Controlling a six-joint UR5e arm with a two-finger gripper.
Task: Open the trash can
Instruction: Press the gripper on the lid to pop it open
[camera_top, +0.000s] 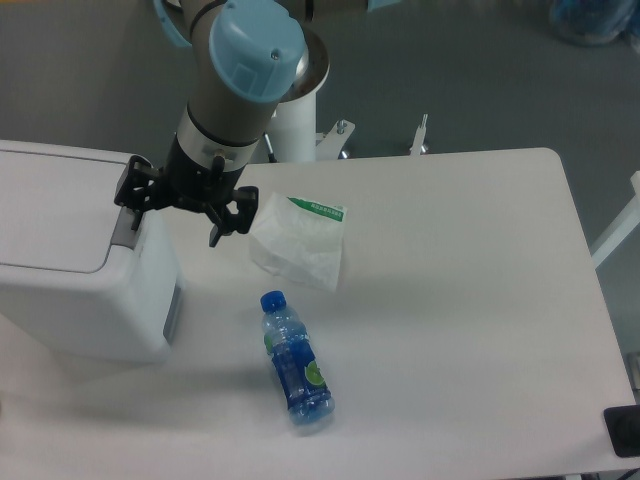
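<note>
— Where's the bin from where you stand?

— The trash can (70, 270), that big white boxy plastic bin with rounded corners, sits at the far left of the white table (470, 300), partly cut off by the edge of view. Its flat lid looks down and shut. The grey rectangular push tab (124, 225) is on the lid's right edge, facing the arm.

— And the arm?

— The black two-finger gripper (173, 217) hangs right over that edge, fingers spread wide, nothing between them. One fingertip (134, 222) is at the tab; whether it actually touches, I can't tell from here. The other finger points down past the bin's side, over the table.

— Why come in like that?

— My guess is that it means to press the tab with one finger, so it has no need to close on anything.

— Anything else nearby?

— A soft white tissue pack with a green label (300, 245) lies just beside the gripper, and a clear plastic water bottle with a blue cap (295, 360) lies on its side nearer me, well apart from the bin. Neither blocks the lid.
</note>
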